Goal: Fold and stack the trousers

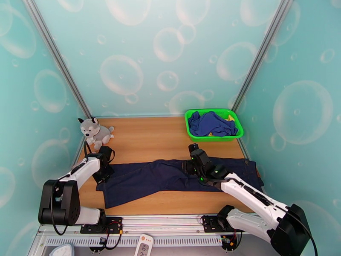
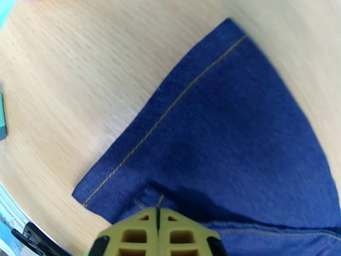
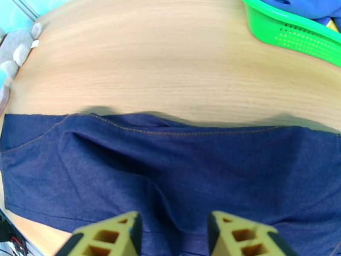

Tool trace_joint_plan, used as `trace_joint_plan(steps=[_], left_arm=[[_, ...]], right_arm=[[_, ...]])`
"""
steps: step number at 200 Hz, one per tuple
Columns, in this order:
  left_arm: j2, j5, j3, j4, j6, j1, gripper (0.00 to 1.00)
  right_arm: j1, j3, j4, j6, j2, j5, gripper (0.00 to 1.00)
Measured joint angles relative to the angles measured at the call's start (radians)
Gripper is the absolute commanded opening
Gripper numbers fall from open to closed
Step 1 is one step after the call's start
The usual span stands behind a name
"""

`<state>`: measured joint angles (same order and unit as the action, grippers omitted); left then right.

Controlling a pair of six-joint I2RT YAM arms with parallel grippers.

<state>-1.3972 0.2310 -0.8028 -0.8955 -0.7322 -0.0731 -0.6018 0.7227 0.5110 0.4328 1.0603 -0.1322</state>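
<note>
Trousers [image 1: 170, 176] are lying stretched crosswise over the near half of the wooden table [image 1: 149, 137], waist end toward the right and leg ends toward the left. The waist end is reaching the table's right edge, while the nearer leg is splaying out toward the front edge and stopping just short of it.

The left gripper [image 2: 157, 210] is pinching the cloth at the end of a leg. Its fingers are pressing together with only a thin slit between them, and the denim is puckering up into their tips. Beside that grip the hem is lying flat, its orange stitching running parallel to the cut edge out to a clean corner, with bare wood lying open beyond it.

The right gripper [image 3: 174, 222] is hovering over the middle of the trousers with its fingers spread apart and nothing between them. Ahead of it the far edge of the cloth is running in a fairly straight line, a stitched seam following just inside it.

Beyond that edge the far half of the table is lying open. A plush husky [image 1: 94, 132] is sitting at the far left corner, near the left arm. A green basket [image 1: 215, 138] is standing at the far right corner, holding a crumpled brighter blue garment [image 1: 211, 123]. Bubble-patterned walls are closing in the left, far and right sides.
</note>
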Motion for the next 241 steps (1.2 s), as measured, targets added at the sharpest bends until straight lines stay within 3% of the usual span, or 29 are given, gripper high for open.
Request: trace_joint_plan(steps=[46,105,145,193,241], left_arm=[[0.020,-0.029,0.000,0.002,0.005,-0.003,0.44],[-0.031,-0.059,0.015,0.048,0.006,-0.022,0.47],[-0.073,-0.056,0.021,0.056,-0.004,-0.050,0.30],[-0.074,-0.055,0.021,0.053,-0.010,-0.053,0.00],[-0.055,-0.045,0.009,0.008,-0.006,-0.060,0.00]], right_arm=[[0.000,-0.003,-0.006,0.001,-0.006,0.028,0.45],[0.000,-0.004,-0.006,0.003,-0.029,0.031,0.45],[0.000,-0.005,-0.006,0.004,-0.037,0.031,0.45],[-0.003,-0.006,-0.006,0.005,-0.038,0.031,0.45],[-0.005,-0.006,-0.006,0.012,-0.051,0.031,0.45]])
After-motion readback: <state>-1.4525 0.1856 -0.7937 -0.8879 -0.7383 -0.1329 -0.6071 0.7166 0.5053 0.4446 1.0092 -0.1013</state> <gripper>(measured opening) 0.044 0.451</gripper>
